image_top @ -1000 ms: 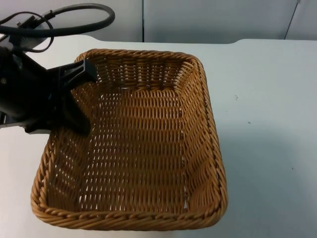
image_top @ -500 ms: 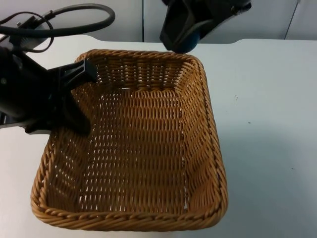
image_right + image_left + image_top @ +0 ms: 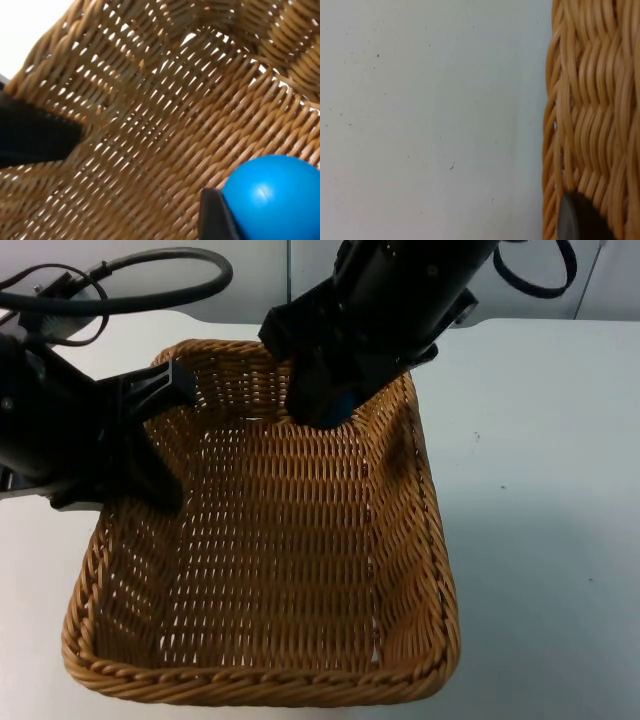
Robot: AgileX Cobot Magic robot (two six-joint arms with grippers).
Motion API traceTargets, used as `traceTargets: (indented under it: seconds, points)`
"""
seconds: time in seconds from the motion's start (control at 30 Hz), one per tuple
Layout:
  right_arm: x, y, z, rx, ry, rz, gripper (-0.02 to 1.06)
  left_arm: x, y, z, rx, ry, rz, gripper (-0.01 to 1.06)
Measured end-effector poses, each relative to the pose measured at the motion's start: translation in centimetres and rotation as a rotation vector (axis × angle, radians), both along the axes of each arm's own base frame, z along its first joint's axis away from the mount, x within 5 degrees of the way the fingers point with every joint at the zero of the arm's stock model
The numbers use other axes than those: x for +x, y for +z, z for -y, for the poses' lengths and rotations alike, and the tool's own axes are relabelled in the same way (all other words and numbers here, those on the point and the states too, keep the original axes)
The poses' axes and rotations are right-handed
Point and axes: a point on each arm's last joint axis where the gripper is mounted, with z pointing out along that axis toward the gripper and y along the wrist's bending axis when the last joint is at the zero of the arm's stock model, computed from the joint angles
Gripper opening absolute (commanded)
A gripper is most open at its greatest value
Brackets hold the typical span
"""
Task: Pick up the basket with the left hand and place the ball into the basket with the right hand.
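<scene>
Basket (image 3: 290, 540): light, stiff wicker; left tool (image 3: 165, 405) clamping rim. Ball (image 3: 272, 197): smooth blue, slip-prone; right tool (image 3: 330, 400) gripping it, hovering over basket interior above worktop (image 3: 540, 490).

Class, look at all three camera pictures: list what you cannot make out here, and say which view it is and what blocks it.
- Ball: top view shows just a blue sliver under the right gripper; the gripper body covers the rest.
- Left gripper: its hold on the basket rim is hidden by its own black body in the top view.
- The basket's underside: no view shows it.
</scene>
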Motion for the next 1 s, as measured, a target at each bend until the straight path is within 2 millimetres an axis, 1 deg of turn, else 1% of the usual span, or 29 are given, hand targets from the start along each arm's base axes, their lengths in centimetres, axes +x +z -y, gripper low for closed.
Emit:
traceTargets:
  seconds: [0.2,0.47,0.57,0.67,0.77,0.8,0.83,0.87,0.9,0.93,0.97,1.0]
  points:
    - [0.3,-1.5,-0.4,0.0,-0.003,-0.025,0.0,0.0,0.0,0.0,0.0,0.0,0.0,0.0]
    - [0.5,-2.7,-0.9,-0.005,0.0,-0.031,0.0,0.0,0.0,0.0,0.0,0.0,0.0,0.0]
    - [0.7,-3.7,-1.0,-0.017,0.001,-0.046,0.0,0.0,0.0,0.0,0.0,0.0,0.0,0.0]
    - [0.7,-4.3,-1.0,-0.025,0.0,-0.056,0.0,0.0,0.0,0.0,0.001,-0.002,0.001,0.0]
    - [0.7,-4.3,-1.1,-0.022,0.001,-0.052,0.01,0.0,0.0,0.0,0.002,-0.003,0.001,0.0]
    - [0.8,-4.3,-1.1,-0.02,0.0,-0.048,0.04,0.0,0.0,0.0,0.003,-0.002,0.003,0.0]
    - [0.8,-4.3,-1.2,-0.018,-0.001,-0.044,0.09,0.0,0.0,0.0,0.003,-0.002,0.003,0.0]
    - [0.8,-4.3,-1.2,-0.017,-0.002,-0.043,0.15,0.0,0.0,0.0,0.003,-0.002,0.003,0.0]
    - [0.8,-4.3,-1.2,-0.017,-0.002,-0.043,0.24,0.0,0.0,0.0,0.003,-0.002,0.003,0.0]
    - [0.8,-4.3,-1.2,-0.017,-0.002,-0.043,0.24,0.0,0.0,0.0,0.003,-0.002,0.003,0.0]
    - [0.8,-4.3,-1.2,-0.017,0.0,-0.042,0.34,0.0,0.0,0.0,0.003,-0.002,0.003,0.0]
    - [0.8,-4.3,-1.2,-0.016,-0.001,-0.041,0.49,0.0,0.0,0.0,0.004,-0.001,0.004,0.0]
